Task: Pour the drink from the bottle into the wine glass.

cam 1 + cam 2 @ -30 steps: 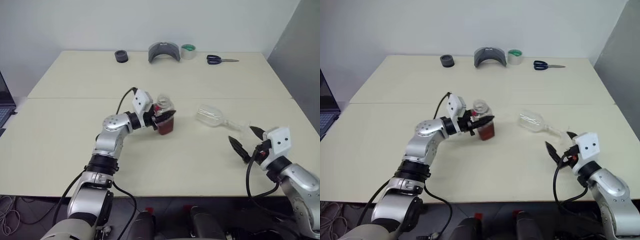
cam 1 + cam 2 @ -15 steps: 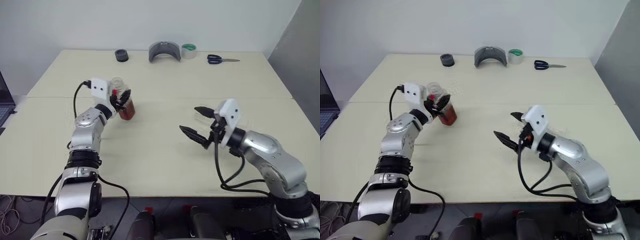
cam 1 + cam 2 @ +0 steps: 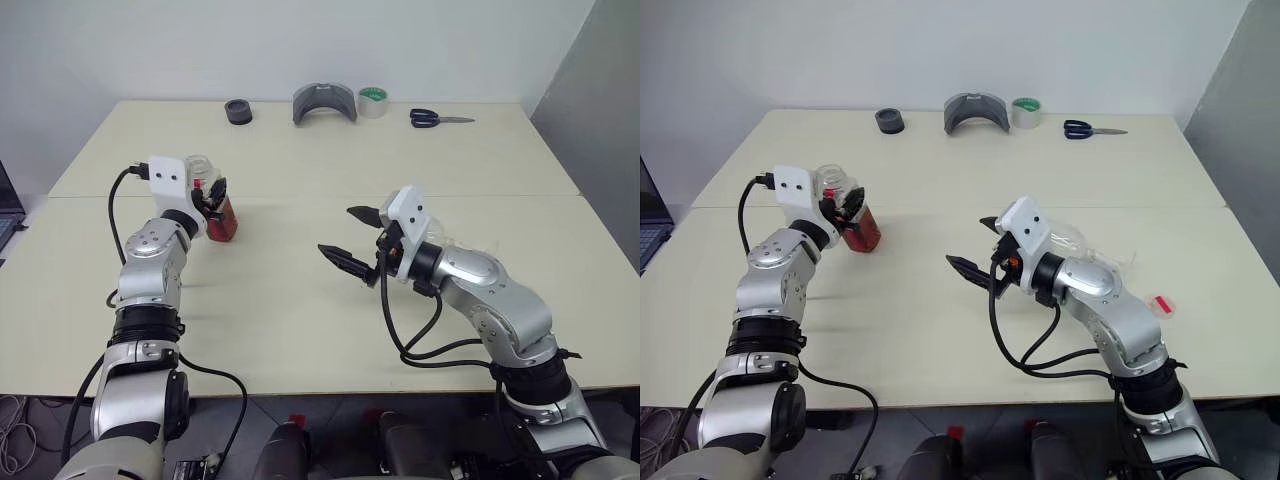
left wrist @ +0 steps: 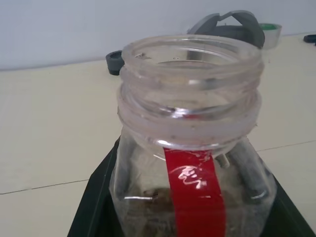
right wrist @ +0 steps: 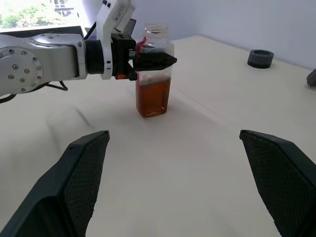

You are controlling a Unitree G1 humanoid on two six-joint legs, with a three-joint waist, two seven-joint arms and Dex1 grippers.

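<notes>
A wide pale table (image 3: 300,330) stands before a plain white wall. On its left part the left gripper (image 3: 852,203) is clamped on the bottle (image 5: 154,69), with one black finger on each side of the clear body. The bottle stands upright, its mouth is open without a cap, and the drink (image 5: 153,98) fills the lower part. A red label strip (image 4: 195,192) runs down its side.

The right gripper (image 3: 354,240) hangs over the middle of the table, well apart from the bottle, with its jaws spread wide and nothing between them. The wine glass (image 3: 1078,240) lies on its side just behind the right arm, which partly hides it. A small pink-red cap (image 3: 1161,304) lies on the table near the right arm.

Along the far edge are a dark round thing (image 3: 238,111), a grey curved piece (image 3: 325,103), a tape roll (image 3: 372,101) and scissors (image 3: 436,119). Nothing stands between the bottle and the right gripper.
</notes>
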